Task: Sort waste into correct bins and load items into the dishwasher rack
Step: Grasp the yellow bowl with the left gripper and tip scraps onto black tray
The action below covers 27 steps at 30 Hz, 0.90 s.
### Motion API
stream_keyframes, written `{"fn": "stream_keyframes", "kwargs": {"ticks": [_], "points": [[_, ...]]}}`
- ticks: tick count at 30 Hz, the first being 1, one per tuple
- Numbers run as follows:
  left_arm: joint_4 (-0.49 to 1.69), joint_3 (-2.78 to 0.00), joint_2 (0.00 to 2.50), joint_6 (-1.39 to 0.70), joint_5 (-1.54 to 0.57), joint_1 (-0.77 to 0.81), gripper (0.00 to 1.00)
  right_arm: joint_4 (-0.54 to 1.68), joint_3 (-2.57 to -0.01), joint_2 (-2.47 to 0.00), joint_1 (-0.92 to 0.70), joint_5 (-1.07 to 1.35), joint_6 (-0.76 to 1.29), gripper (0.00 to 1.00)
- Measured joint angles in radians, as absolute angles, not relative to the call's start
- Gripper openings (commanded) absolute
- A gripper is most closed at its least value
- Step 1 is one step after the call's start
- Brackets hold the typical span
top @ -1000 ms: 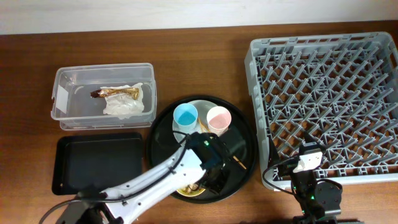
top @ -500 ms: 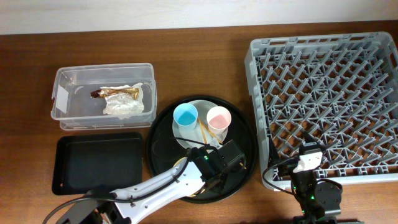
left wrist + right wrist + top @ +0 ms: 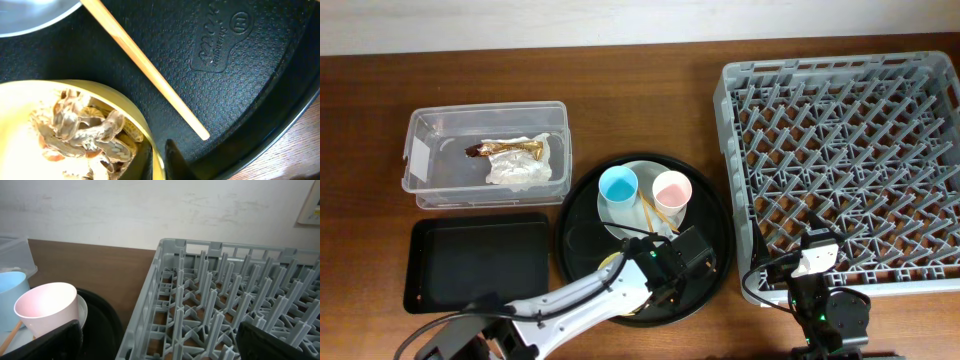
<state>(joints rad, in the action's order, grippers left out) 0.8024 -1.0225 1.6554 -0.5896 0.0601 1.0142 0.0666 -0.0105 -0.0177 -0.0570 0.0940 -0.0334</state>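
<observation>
My left gripper [image 3: 159, 160] is shut on the rim of the yellow bowl [image 3: 20, 125], one finger inside and one outside. The bowl holds pale beige food scraps [image 3: 85, 130] and sits on the round black tray [image 3: 240, 75]. A wooden chopstick [image 3: 150, 75] lies just beyond it. In the overhead view the left arm [image 3: 660, 280] covers the bowl. The blue cup [image 3: 618, 186] and pink cup [image 3: 671, 190] stand on the grey-green plate [image 3: 642, 166]. My right gripper [image 3: 160, 340] is open and empty at the near left corner of the grey dishwasher rack [image 3: 840, 160].
The clear tub [image 3: 420, 150] at the back left holds the white napkin [image 3: 515, 170] and the gold-brown wrapper [image 3: 505, 149]. The shallow black tray [image 3: 475, 260] lies in front of it. The pink cup [image 3: 47, 307] shows left of the rack [image 3: 225, 295] in the right wrist view.
My left wrist has moved down towards the yellow bowl, uncovering the chopsticks by the plate. The right arm has not moved.
</observation>
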Motion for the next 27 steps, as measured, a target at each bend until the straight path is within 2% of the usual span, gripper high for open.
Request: {"fn": "stream_keyframes", "kwargs": {"ticks": [4,10,12,14,18,19,20,22,27], "points": [[0.815,-1.025,1.655,-0.595,0.064,1.015,0.0,0.067,-0.01,-0.018,-0.057,0.094,-0.033,0.99],[1.156,-1.278,1.66,-0.542,0.172,1.004,0.0,0.066,-0.01,-0.017,-0.057,0.094,-0.034,0.99],[1.243,-1.362,1.623,-0.516,0.178,0.928,0.0,0.067,-0.01,-0.017,-0.057,0.094,-0.033,0.99],[1.254,-1.375,1.559,-0.477,0.159,0.813,0.0,0.066,-0.01,-0.017,-0.057,0.094,-0.033,0.99],[1.262,-1.38,1.409,-0.331,-0.038,0.294,0.0,0.066,-0.01,-0.017,-0.057,0.094,-0.034,0.99],[1.266,-1.38,1.402,-0.3,-0.089,0.204,0.0,0.066,-0.01,-0.017,-0.057,0.094,-0.033,0.99],[1.255,-1.375,1.402,-0.262,-0.177,0.079,0.0,0.067,-0.01,-0.017,-0.057,0.094,-0.034,0.99],[1.186,-1.32,1.397,-0.2,-0.313,-0.073,0.0,0.066,-0.01,-0.017,-0.057,0.094,-0.033,0.99],[0.997,-1.005,1.393,0.005,-0.784,-0.522,0.0,0.067,-0.01,-0.017,-0.057,0.094,-0.033,0.99]]}}
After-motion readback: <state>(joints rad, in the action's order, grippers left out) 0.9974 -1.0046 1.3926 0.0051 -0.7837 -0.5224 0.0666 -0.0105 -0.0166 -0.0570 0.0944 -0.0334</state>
